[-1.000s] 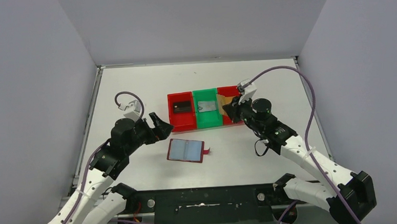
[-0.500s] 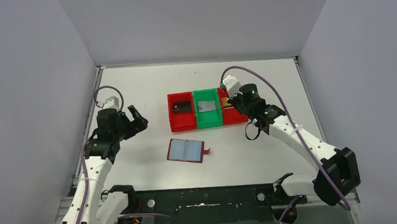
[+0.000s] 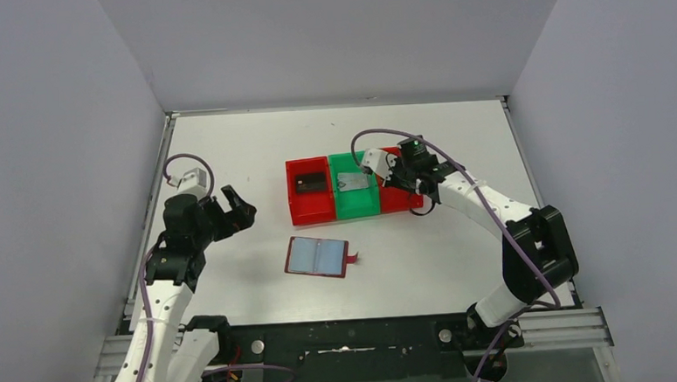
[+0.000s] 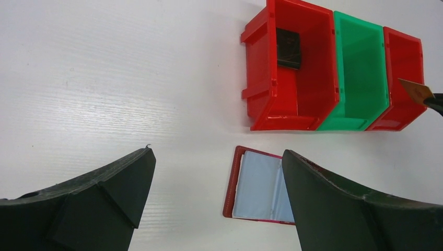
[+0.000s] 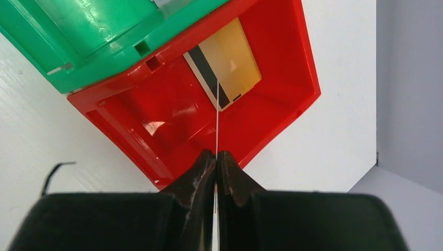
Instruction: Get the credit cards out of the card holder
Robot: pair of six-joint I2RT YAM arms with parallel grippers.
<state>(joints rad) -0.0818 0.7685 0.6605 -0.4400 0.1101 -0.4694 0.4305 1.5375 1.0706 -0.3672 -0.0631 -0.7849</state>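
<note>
Four credit cards (image 4: 288, 48) out of the card holder (image 3: 317, 257), which lies open on the tabletop (image 3: 228, 144): three in bins (image 4: 261, 78), one thin card (image 5: 216, 115) clamped edge-on in right jaws. Left jaws apart, empty. Likely light, stiff, slick; pinch a short edge.

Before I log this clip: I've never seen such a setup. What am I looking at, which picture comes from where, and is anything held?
Two robot arms stand at the near edge of a table. The wide picture looks down from above and behind them; the other two come from a camera on each wrist, so the dark shapes at the bottom are its fingers. On the table lie an open red wallet and a row of bins: left red bin, green bin, right red bin. The left gripper is open and empty. The right gripper is shut on a thin card, seen edge-on, above the right red bin, where a gold card lies.
</note>
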